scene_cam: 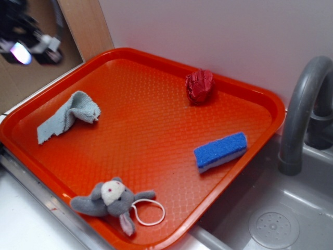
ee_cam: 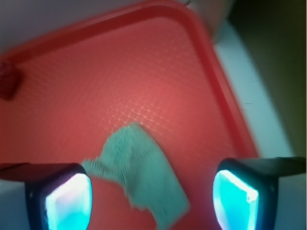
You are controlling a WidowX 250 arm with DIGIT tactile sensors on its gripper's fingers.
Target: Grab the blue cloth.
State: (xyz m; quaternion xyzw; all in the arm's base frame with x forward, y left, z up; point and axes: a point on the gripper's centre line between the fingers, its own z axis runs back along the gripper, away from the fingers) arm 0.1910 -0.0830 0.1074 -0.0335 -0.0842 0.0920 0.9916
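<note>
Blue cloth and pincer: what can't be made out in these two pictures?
- Pincer: exterior view shows only a blur at the top-left corner; its height over the tray is unreadable.
- Blue cloth: wrist view is motion-blurred, and the lower frame edge cuts off its near end.
- Red object: cropped by the wrist view's left edge.
- Grey plush toy and blue sponge: outside the wrist view.

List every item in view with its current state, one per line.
blue cloth: crumpled, lying loose on tray
gripper: open, fingers apart above the cloth
sponge: flat on tray
plush toy: lying on tray
red object: resting near tray's far rim
</note>
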